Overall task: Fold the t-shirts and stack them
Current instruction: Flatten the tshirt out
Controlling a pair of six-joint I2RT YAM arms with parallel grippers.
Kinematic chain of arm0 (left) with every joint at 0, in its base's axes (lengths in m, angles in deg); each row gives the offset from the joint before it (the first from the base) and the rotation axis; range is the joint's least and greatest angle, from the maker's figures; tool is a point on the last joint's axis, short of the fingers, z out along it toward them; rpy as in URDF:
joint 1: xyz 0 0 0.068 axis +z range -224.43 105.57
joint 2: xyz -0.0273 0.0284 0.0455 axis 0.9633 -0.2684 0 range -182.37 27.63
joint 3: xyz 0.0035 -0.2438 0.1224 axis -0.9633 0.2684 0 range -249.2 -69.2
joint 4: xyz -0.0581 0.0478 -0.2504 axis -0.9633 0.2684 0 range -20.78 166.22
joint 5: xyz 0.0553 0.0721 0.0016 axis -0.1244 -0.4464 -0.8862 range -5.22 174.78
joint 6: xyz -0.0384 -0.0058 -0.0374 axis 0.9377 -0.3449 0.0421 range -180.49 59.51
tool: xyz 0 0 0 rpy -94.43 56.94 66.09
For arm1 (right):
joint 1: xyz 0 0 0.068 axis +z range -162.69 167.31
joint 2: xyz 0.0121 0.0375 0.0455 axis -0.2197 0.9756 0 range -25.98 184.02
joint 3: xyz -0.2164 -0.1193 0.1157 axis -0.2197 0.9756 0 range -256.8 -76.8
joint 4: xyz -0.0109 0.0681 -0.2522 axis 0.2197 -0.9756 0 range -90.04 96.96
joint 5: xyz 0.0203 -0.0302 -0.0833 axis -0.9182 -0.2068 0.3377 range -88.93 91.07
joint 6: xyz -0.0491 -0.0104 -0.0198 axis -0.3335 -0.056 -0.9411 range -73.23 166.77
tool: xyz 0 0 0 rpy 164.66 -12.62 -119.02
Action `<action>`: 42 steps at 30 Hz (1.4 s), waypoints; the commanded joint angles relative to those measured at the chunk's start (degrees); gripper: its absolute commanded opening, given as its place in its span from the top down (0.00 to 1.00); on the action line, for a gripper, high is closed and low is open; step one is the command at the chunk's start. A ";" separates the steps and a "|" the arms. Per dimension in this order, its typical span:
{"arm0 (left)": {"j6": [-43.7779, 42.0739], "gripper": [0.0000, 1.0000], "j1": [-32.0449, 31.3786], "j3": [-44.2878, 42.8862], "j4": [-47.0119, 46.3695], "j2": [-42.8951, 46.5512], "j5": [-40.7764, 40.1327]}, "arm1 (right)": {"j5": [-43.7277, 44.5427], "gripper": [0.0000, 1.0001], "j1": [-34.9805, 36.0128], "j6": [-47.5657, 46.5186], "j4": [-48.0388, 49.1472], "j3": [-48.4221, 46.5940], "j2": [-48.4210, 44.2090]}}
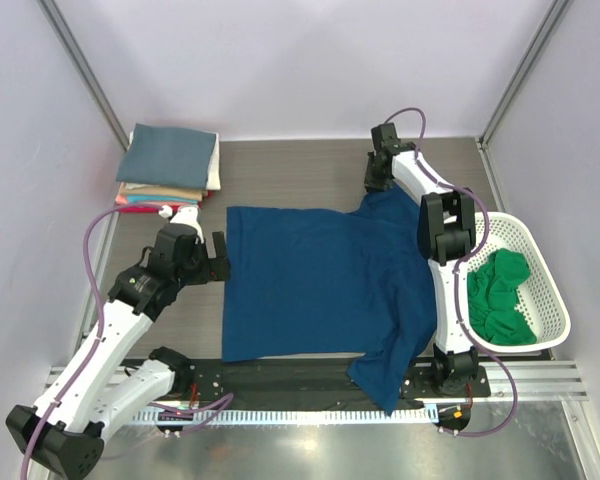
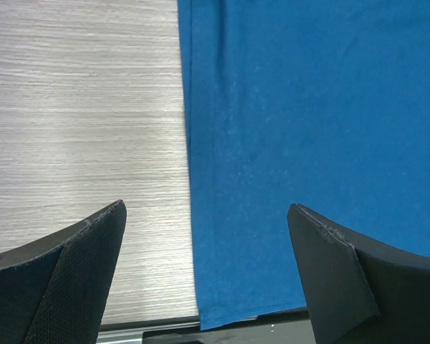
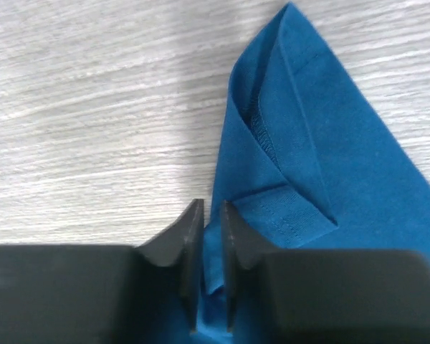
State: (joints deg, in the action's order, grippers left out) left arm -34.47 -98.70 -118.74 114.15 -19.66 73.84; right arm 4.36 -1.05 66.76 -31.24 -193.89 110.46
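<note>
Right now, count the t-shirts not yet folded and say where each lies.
2. A blue t-shirt lies spread out on the table; a green t-shirt is bunched in the white basket on the right. More could be hidden under it.

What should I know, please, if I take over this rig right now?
Left gripper: open over the blue tee's hem, holding nothing.
Right gripper: pinching that tee's far sleeve.
The blue tee lies spread flat, not yet folded.
Done: a folded stack sits in the far left corner.
Green tee: crumpled in the basket.
To do: fold both tees and add them to the stack.
</note>
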 commanded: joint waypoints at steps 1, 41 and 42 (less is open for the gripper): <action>-1.41 0.06 -0.16 0.05 -1.42 0.35 -1.37 | 1.02 0.86 1.02 -0.74 -1.53 -1.38 -0.12; -1.76 0.07 -0.16 0.23 -2.12 2.73 -2.33 | 13.30 0.99 13.64 -5.21 -2.15 6.01 -9.53; -1.76 0.07 -0.16 0.23 -2.12 2.81 -2.33 | 14.45 0.99 15.15 -6.44 -2.15 5.57 -9.53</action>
State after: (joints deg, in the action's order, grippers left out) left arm -35.50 -98.70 -118.46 113.67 -17.94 72.62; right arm 13.91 8.19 63.92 -33.49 -185.98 105.96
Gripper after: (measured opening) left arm 0.936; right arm 0.043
